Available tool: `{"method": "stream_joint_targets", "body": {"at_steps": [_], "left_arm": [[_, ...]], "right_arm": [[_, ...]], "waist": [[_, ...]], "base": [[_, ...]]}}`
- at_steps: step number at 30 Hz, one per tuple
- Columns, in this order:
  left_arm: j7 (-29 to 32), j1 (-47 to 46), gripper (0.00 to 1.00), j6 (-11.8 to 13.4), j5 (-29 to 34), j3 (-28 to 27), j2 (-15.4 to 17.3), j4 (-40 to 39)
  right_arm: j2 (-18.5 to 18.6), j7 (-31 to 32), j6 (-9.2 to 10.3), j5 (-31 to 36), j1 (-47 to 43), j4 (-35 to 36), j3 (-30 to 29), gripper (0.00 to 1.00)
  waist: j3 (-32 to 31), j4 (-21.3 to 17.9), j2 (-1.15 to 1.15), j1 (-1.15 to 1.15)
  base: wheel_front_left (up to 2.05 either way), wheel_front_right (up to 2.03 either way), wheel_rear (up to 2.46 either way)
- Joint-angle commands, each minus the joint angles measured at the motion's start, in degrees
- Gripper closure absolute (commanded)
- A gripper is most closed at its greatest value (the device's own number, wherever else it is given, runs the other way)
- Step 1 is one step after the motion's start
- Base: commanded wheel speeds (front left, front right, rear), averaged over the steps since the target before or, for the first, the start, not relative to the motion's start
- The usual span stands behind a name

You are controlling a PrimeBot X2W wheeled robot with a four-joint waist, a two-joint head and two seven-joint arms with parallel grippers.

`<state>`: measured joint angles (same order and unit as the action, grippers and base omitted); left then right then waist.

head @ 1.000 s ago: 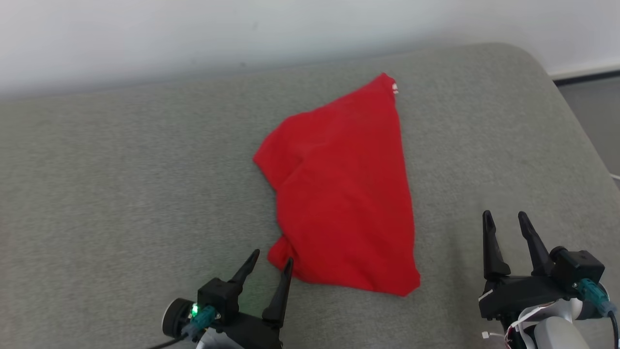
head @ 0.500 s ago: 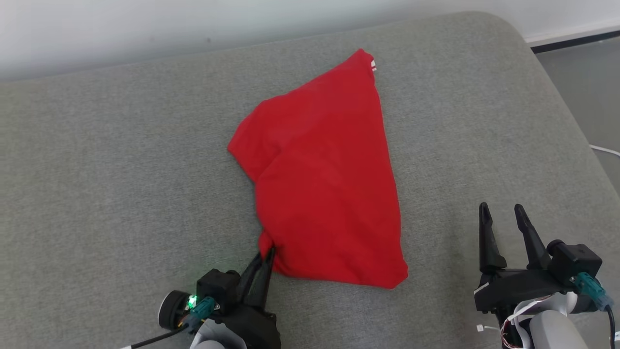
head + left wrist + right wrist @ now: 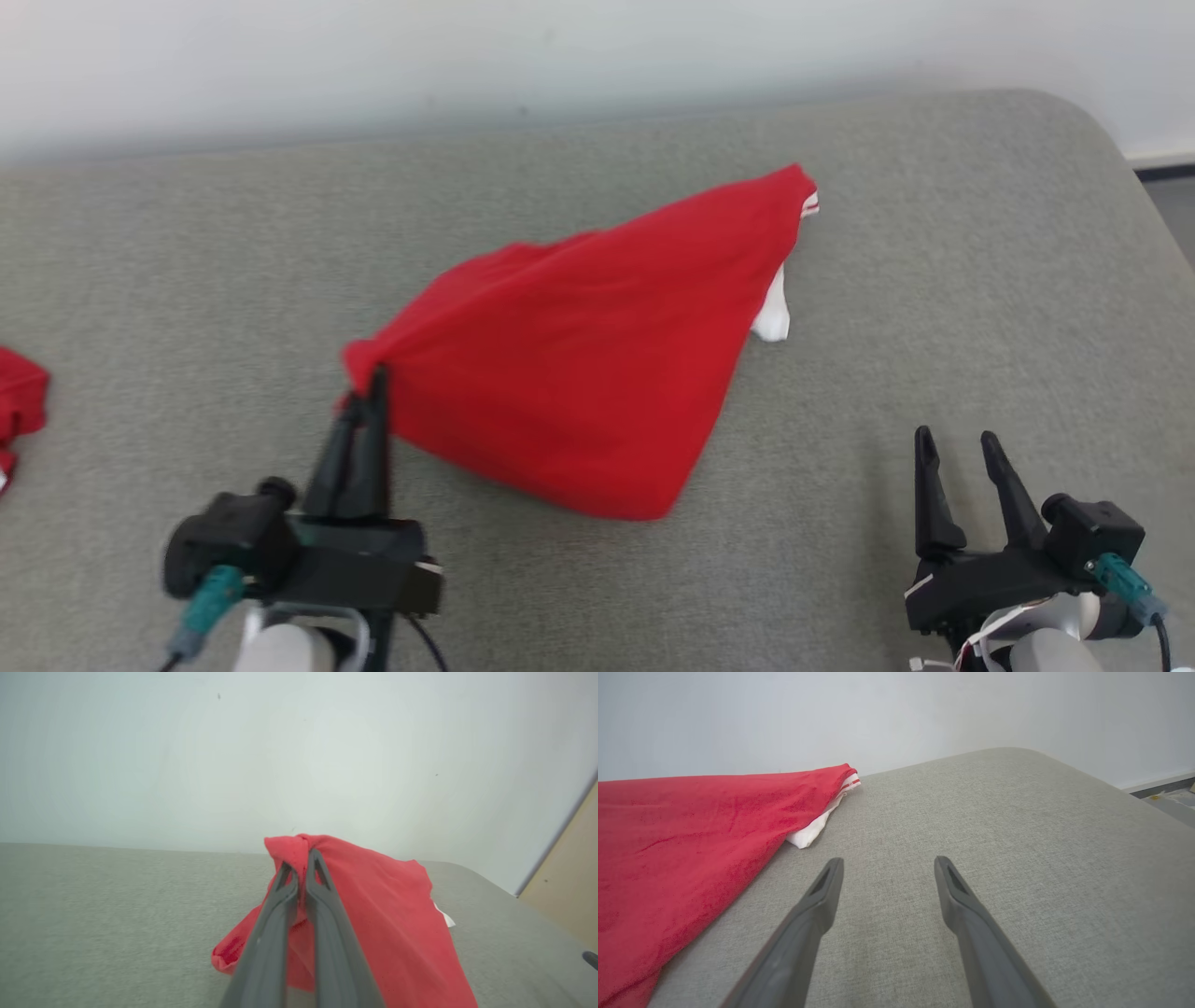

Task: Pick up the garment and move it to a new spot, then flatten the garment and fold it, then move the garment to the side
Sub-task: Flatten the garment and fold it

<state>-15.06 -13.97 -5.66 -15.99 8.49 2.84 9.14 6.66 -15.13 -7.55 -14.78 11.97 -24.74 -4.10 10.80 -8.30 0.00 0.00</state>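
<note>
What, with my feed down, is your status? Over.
Left tool shut on corner of red garment, corner raised off grey cushion. Right tool open, empty. Another red cloth far left, apart.

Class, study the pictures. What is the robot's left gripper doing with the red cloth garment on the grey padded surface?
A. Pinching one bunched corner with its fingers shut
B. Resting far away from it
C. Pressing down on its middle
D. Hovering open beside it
A: the left gripper has its fingers shut together on a bunched corner of the red cloth garment, which lies on the grey padded surface.
</note>
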Motion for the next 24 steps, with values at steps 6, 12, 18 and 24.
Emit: {"method": "stream_joint_targets", "body": {"at_steps": [6, 12, 18, 24], "left_arm": [[-0.18, 0.41, 0.25, -0.24, 4.27, -7.36, 0.91, 7.24], [-0.18, -1.35, 0.0, 0.09, 6.24, -12.11, 0.92, 14.63], [-0.18, 1.72, 0.0, 0.1, 7.21, -12.43, 0.24, 15.35], [-0.18, 3.58, 0.0, 0.83, 3.76, -6.58, 0.05, 12.68]], "right_arm": [[-1.04, -0.01, 0.13, 0.48, -1.14, -0.68, 1.21, 0.0], [-0.84, -0.01, 0.13, 0.23, -0.88, -1.26, 2.59, 0.0], [-0.57, -0.01, 0.13, -0.27, -0.61, -1.8, 2.9, 0.0], [0.61, -0.01, 0.13, -0.58, 4.09, -3.73, 4.19, 0.0]], "waist": [[-3.53, 4.4, 0.0, 0.0], [-3.65, 4.49, 0.0, 0.0], [-3.23, 5.47, 0.0, 0.0], [0.01, 8.91, 0.0, 0.0]], "base": [[0.0, 0.0, 0.0], [0.0, 0.0, 0.0], [0.0, 0.0, 0.0], [0.0, 0.0, 0.0]]}}
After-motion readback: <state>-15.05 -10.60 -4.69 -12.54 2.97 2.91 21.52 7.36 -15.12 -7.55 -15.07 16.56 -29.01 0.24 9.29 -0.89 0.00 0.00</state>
